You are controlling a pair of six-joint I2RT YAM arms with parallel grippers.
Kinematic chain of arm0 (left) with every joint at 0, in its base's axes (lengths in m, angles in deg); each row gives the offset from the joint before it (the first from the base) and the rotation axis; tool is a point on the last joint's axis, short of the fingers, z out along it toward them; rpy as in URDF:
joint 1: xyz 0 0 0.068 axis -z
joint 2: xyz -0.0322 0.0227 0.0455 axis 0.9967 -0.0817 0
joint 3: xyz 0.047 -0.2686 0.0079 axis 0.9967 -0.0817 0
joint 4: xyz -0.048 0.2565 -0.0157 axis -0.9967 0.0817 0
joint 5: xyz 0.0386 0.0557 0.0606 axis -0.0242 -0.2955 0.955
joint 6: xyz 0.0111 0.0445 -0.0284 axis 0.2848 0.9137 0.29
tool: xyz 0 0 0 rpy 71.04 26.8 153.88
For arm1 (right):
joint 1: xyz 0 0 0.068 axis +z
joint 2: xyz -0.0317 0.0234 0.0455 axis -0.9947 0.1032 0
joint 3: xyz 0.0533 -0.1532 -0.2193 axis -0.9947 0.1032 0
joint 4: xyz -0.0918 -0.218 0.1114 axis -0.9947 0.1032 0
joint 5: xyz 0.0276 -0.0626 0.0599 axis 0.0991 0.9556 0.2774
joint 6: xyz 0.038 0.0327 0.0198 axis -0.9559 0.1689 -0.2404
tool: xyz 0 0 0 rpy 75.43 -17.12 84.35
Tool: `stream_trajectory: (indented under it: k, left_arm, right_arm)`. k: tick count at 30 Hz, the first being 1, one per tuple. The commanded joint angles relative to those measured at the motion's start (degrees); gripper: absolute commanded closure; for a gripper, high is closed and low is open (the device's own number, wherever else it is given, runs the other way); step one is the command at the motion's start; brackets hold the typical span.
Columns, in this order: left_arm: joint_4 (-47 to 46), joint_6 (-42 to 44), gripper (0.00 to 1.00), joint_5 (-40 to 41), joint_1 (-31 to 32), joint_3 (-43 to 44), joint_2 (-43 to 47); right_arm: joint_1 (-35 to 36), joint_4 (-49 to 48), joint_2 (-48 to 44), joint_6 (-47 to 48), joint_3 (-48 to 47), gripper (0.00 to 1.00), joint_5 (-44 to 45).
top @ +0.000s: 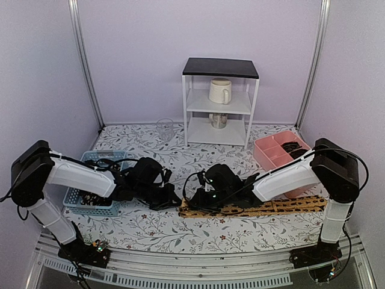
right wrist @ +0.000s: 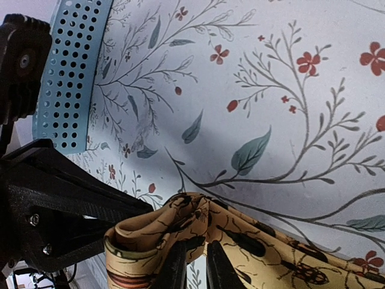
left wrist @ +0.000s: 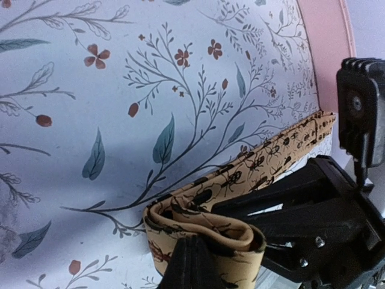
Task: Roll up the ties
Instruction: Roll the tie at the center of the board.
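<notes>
The right gripper [right wrist: 196, 268] is nearly closed, its 2 fingers a little apart at the tan-orange tie's folded end. The left gripper [left wrist: 190, 265] is fully closed against the same fold from the opposite side. Whether fabric sits between its tips is hidden. The rest of the tie lies flat on the floral table [top: 150, 232], running rightward.
</notes>
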Motion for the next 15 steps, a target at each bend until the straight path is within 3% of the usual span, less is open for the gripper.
stream_trajectory:
  k: [1,15]
  left_arm:
    - [1.0,0.6,1.0,1.4,0.4,-0.8,2.2]
    - [-2.3,1.1,1.0,-1.7,0.6,-0.3,-1.1]
  right_arm:
    - [0.4,-4.5,2.7,-0.8,-1.0,0.87,-2.9]
    - [-0.4,-4.5,2.4,-1.1,2.0,0.87,-0.5]
